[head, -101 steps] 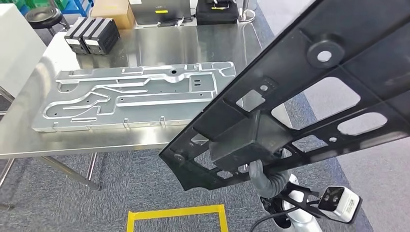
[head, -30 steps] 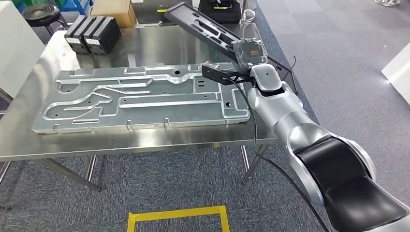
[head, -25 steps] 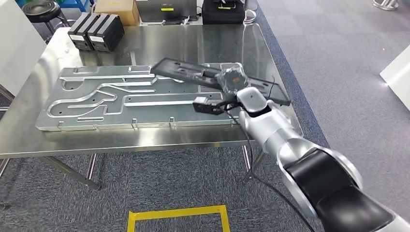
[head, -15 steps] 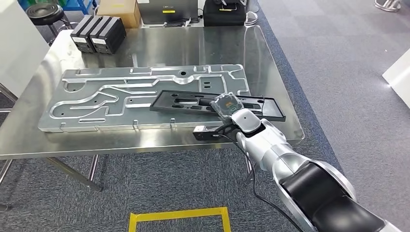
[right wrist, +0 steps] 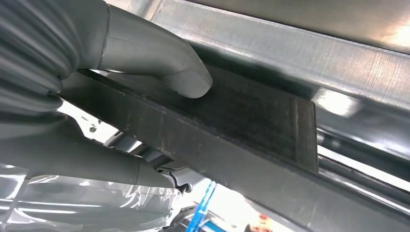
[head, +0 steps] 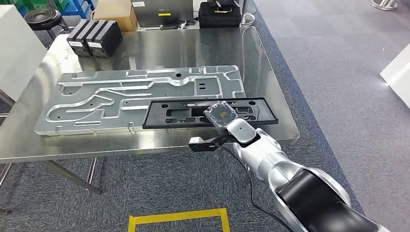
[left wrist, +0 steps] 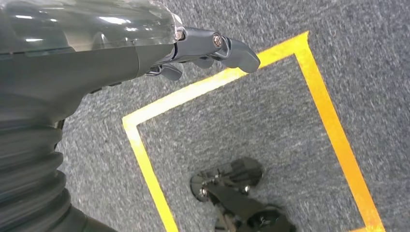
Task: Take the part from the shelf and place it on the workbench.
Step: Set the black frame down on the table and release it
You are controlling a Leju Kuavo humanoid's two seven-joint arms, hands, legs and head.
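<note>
The part [head: 183,112] is a long black frame with cut-outs. It lies flat near the front right of the steel workbench [head: 203,48], its left end over the edge of a large machined aluminium plate [head: 121,92]. My right hand [head: 221,115] grips the part's front edge near the middle. In the right wrist view my right hand [right wrist: 96,58] has its thumb [right wrist: 183,79] pressed on the black part [right wrist: 251,121], with the other fingers over its top. My left hand [left wrist: 212,46] hangs over the carpet and holds nothing.
Two black boxes [head: 94,36] stand at the bench's back left, with a cardboard box [head: 113,9] and a black case [head: 220,12] behind the far edge. A yellow tape square [head: 176,217] marks the carpet in front of the bench.
My right arm swung the part from close in front of the camera out over the bench, then lowered it flat at the front right. The hand keeps its grip.
</note>
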